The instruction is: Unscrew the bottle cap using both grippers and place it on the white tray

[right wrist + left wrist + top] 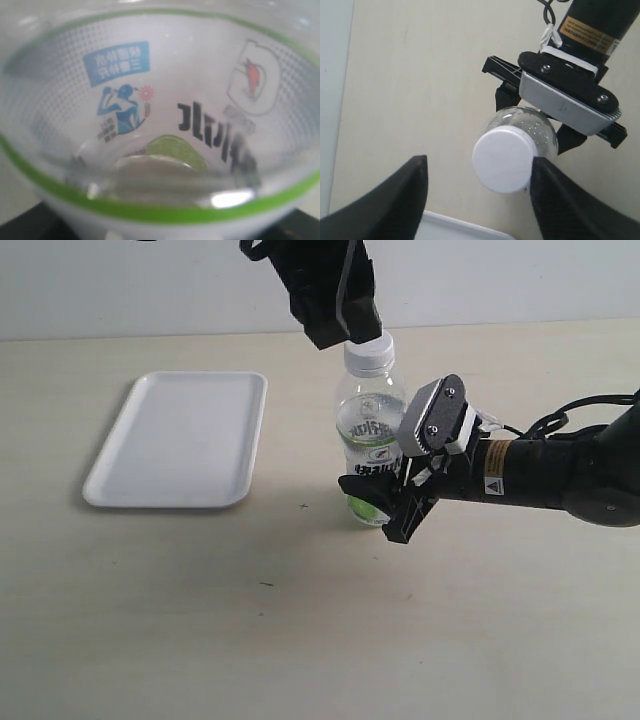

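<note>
Our left tool (479, 170) gapes astride the bottle cap (502, 159); our right tool (378, 508) clamps the bottle (368, 425). Closing off-centre, we could slip or tip it.

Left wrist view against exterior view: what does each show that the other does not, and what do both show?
Only the left wrist view: the flat top of the bottle cap, with the jaws of the left gripper clear on both sides. Only the exterior view: the label and the whole white tray. Both: the capped bottle, with the right gripper around it.
</note>
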`<action>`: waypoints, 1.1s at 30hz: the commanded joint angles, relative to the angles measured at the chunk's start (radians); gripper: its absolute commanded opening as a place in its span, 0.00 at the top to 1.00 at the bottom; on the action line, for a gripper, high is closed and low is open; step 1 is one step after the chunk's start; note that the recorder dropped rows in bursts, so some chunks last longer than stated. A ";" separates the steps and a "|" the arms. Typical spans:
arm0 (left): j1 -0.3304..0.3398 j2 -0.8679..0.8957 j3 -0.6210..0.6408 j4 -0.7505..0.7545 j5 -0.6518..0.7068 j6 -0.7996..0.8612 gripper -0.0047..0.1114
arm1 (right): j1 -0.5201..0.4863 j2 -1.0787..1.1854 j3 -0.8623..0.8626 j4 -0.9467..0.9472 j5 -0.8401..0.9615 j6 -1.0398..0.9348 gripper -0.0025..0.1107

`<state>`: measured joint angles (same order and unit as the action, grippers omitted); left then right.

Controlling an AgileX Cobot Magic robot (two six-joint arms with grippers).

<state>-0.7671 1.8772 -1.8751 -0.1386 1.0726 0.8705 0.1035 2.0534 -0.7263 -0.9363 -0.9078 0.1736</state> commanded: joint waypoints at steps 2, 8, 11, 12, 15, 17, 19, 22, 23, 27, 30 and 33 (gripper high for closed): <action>-0.002 -0.001 -0.009 0.010 -0.013 -0.018 0.35 | 0.002 0.007 0.000 -0.018 0.099 -0.018 0.98; -0.002 0.022 -0.009 0.010 0.038 0.002 0.36 | 0.002 0.007 0.000 -0.018 0.095 -0.018 0.98; -0.002 0.052 -0.009 0.035 0.034 -0.004 0.36 | 0.002 0.007 0.000 -0.018 0.097 -0.018 0.98; -0.002 0.054 -0.009 0.037 0.029 -0.010 0.36 | 0.002 0.007 0.000 -0.016 0.097 -0.018 0.98; -0.002 0.056 -0.009 0.015 0.008 -0.073 0.36 | 0.002 0.007 0.000 -0.016 0.097 -0.018 0.98; -0.002 0.056 -0.009 0.015 0.052 -0.135 0.36 | 0.002 0.007 -0.002 -0.016 0.099 -0.018 0.98; -0.002 0.056 -0.009 0.032 0.084 -0.135 0.36 | 0.002 0.007 -0.004 -0.016 0.115 -0.018 0.98; -0.002 0.052 -0.009 0.073 0.133 -0.119 0.36 | 0.002 -0.008 -0.028 -0.067 0.245 -0.014 0.98; -0.002 0.052 -0.009 0.086 0.137 -0.119 0.36 | 0.002 -0.016 -0.030 -0.071 0.265 -0.014 0.98; -0.002 0.052 -0.009 0.094 0.112 -0.119 0.36 | 0.002 -0.046 -0.030 -0.119 0.276 0.000 0.98; -0.002 0.052 -0.009 0.094 0.087 -0.093 0.36 | 0.002 -0.052 -0.030 -0.142 0.286 0.011 0.98; -0.002 0.052 -0.009 0.096 0.068 -0.041 0.36 | 0.002 -0.052 -0.030 -0.145 0.290 0.011 0.98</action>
<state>-0.7671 1.9365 -1.8792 -0.0464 1.1665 0.7896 0.1071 1.9890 -0.7638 -1.0296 -0.7300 0.1840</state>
